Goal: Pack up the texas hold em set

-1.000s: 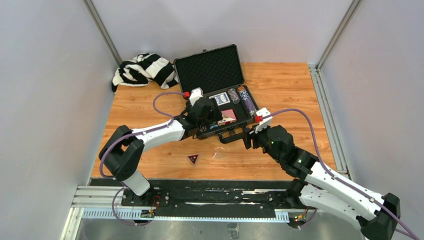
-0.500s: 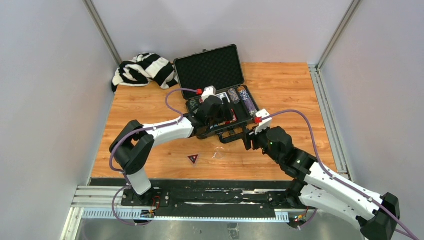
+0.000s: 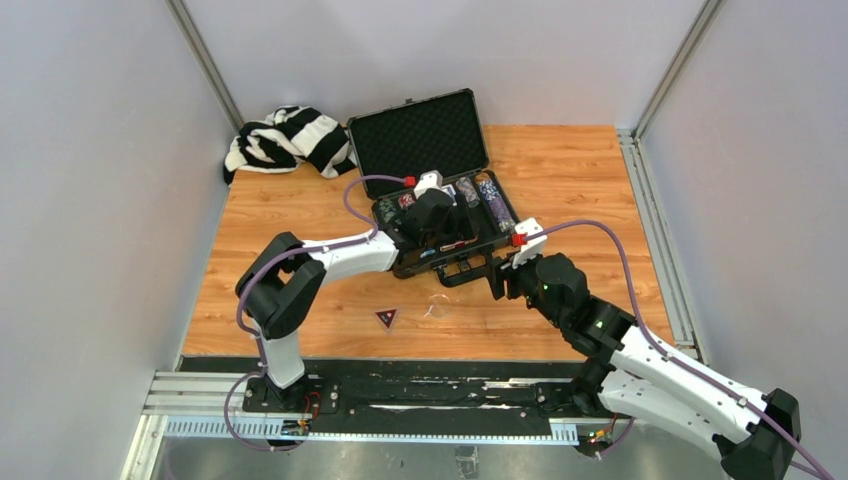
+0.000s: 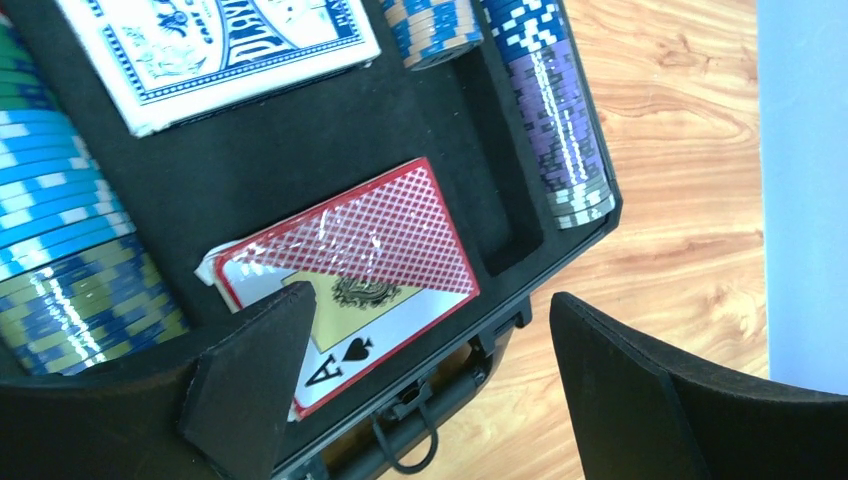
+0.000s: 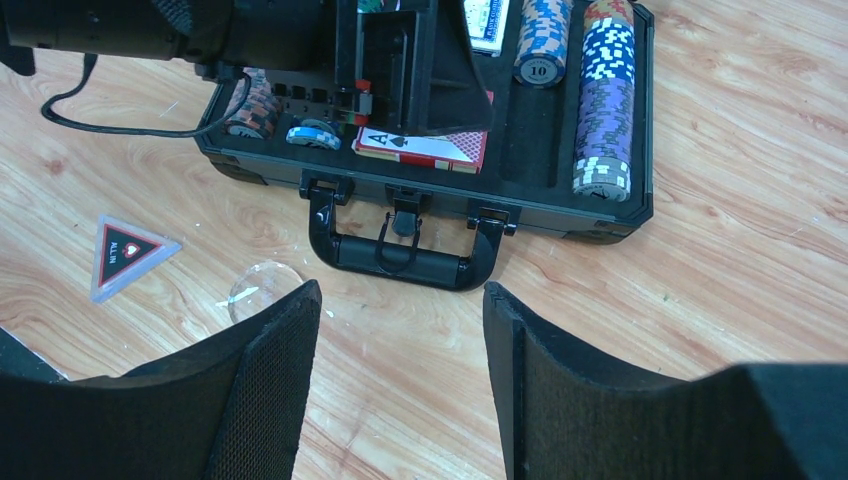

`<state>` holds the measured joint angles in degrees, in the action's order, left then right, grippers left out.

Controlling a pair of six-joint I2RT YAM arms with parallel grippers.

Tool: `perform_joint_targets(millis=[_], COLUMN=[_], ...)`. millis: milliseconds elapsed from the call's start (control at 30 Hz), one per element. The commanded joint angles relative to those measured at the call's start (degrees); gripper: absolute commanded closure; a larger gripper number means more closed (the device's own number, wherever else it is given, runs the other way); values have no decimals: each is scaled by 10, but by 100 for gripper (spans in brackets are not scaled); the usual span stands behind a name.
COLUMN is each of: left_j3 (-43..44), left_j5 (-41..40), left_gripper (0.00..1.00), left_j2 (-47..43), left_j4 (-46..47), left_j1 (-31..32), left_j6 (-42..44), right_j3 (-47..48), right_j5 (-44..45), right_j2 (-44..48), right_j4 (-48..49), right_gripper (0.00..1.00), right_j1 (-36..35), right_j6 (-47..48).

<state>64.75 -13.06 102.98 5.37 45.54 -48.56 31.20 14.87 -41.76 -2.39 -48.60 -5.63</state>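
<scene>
Table [image 3: 560,170]: I see wooden boards carrying the case and everything else.
Case [image 3: 420,135]: black. It lies open on the table, its foam-lined lid standing up at the far side and its handle [image 5: 400,255] facing my arms.
Striped cloth [image 3: 285,138]: a black-and-white heap left of the case lid, close beside it.
Left pincer [image 4: 430,298]: my left arm reaches over the case's tray. The jaws stand wide apart above the red-backed deck and grip nothing.
Right pincer [image 5: 402,288]: it hovers over bare wood just in front of the case handle. The jaws are parted with nothing between them.
Blue and purple chip row [image 4: 560,110]: lies in the slot along the case's right wall.
Blue and green chip row [image 4: 60,250]: lies in the case's left side.
Orange-edged chip stack [image 4: 435,25]: in the case, just left of the blue and purple row, at the far end.
Red-backed deck [image 4: 370,240]: in the case's near middle recess, sitting askew, an ace of spades showing.
Blue-backed deck [image 4: 230,40]: in the case, in the recess beyond the red-backed one.
Triangular marker [image 5: 125,252]: flat on the wood outside the case, in front and left of the handle; I read "ALL IN".
Clear disc [image 5: 262,288]: on the wood outside the case, between the marker and the handle.
</scene>
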Motion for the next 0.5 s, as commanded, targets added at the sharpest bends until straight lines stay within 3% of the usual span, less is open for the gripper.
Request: perform_joint_targets(millis=[0, 300, 467], left_j3=[4, -77, -148], left_j5=[20, -106, -134], left_gripper=[6, 5, 0], left_j2=[21, -175, -304], left_j4=[-2, -16, -59], left_j1=[3, 3, -31], left_j6=[-8, 63, 89], right_j3=[-9, 15, 19], right_j5=[8, -59, -117], right_j2=[4, -82, -176], right_j4=[3, 5, 16], right_gripper=[40, 39, 31], right_j1=[8, 9, 3], right_j6=[-9, -29, -66])
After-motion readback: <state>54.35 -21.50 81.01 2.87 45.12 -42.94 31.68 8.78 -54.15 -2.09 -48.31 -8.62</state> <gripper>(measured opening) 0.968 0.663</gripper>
